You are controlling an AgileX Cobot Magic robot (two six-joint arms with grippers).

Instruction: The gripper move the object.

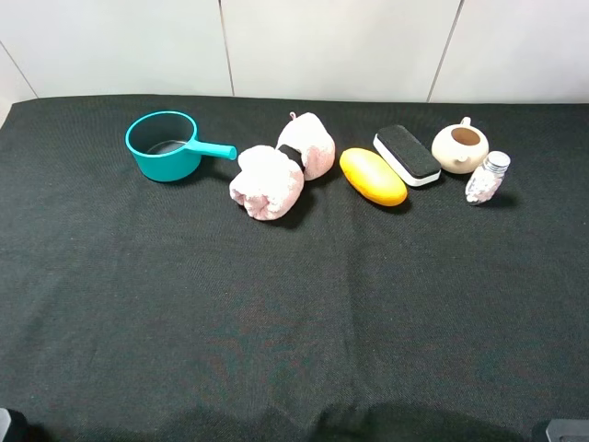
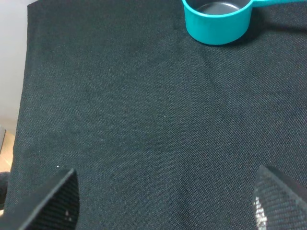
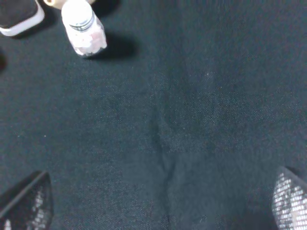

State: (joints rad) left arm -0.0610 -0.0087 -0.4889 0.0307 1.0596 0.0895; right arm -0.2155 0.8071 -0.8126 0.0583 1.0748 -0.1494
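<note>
We see a desk covered in coarse black cloth (image 1: 294,313). Along its far edge lies a row of things: a round teal saucepan (image 1: 166,145) towards the far left corner, two fluffy pink plush rolls (image 1: 281,168), then the object (image 1: 372,176), a smooth, glossy yellow-orange oval near the middle of that edge. Just beside it sit a black-and-white eraser block (image 1: 407,155), a cream round pot (image 1: 459,147) and a small capped bottle (image 1: 488,178). The left gripper (image 2: 163,203) and the right gripper (image 3: 158,206) both hang near the near edge, textured fingers spread wide, holding nothing.
</note>
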